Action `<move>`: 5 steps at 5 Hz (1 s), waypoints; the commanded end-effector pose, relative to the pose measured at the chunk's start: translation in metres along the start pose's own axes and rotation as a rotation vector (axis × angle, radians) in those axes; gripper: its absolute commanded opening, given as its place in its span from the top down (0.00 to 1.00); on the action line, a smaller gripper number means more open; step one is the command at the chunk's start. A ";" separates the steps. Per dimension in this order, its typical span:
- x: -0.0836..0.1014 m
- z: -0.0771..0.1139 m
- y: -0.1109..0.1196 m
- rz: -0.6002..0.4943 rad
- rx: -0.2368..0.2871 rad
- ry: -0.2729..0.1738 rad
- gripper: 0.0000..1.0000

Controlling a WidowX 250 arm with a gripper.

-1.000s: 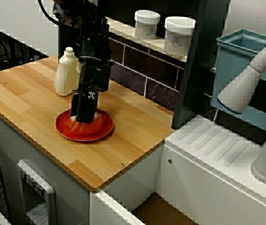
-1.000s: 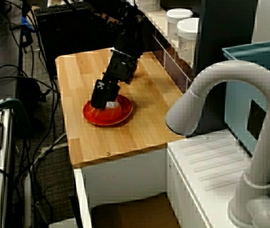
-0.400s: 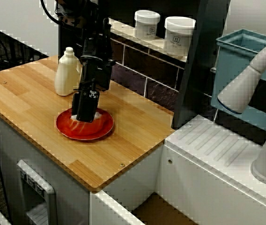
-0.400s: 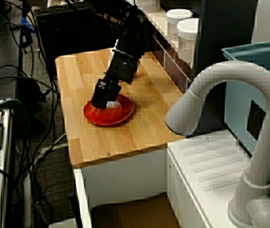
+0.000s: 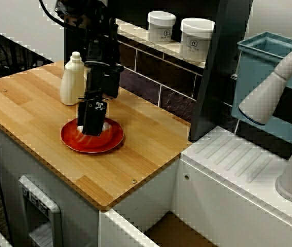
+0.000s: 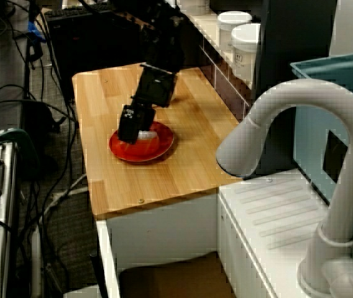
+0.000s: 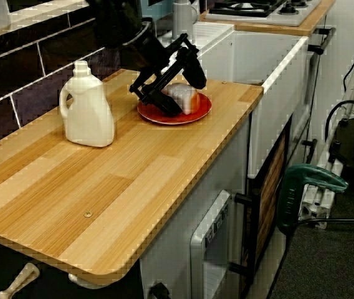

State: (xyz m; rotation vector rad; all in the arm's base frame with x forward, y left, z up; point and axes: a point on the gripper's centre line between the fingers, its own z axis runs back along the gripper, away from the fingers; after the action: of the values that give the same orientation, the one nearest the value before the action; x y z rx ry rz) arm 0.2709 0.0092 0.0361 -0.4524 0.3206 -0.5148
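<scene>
Upper middle of the low view along the counter, a small white lump with an orange side (image 7: 183, 98) lies on a red plate (image 7: 192, 117), slightly toward the plate's far side. The black gripper (image 7: 186, 93) leans down over it at a slant. Its jaws are spread, one finger on the near-left flank of the lump and the other above its far side, so the lump sits in the gap between them. Whether either finger actually touches it cannot be told. The slant fits an arm that reaches in from the tiled wall rather than from straight overhead. The plate's shallow rim keeps the lump off the wood.

To the left of the plate, apart from it, a cream handled bottle (image 7: 88, 109) stands upright and capped, close to the wall.

All of this rests on a pale wooden counter (image 7: 133, 180). In the view from the front corner, dark tiles (image 5: 151, 72) back the counter, and two white tubs (image 5: 196, 38) sit on a shelf at the upper middle. A blue bin (image 5: 269, 77) is at the right. In the view past the tap, a grey faucet (image 6: 288, 124) curves over a white sink top (image 6: 270, 205) at the right, and cables (image 6: 15, 93) trail over the floor at the left.
</scene>
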 end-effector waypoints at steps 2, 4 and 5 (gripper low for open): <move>-0.010 0.027 -0.019 -0.003 0.198 -0.149 0.00; -0.012 0.021 -0.028 -0.027 0.236 -0.165 0.00; -0.013 0.021 -0.035 -0.034 0.250 -0.173 0.00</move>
State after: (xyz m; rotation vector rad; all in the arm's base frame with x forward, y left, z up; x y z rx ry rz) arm 0.2525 -0.0051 0.0604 -0.2815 0.1332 -0.5242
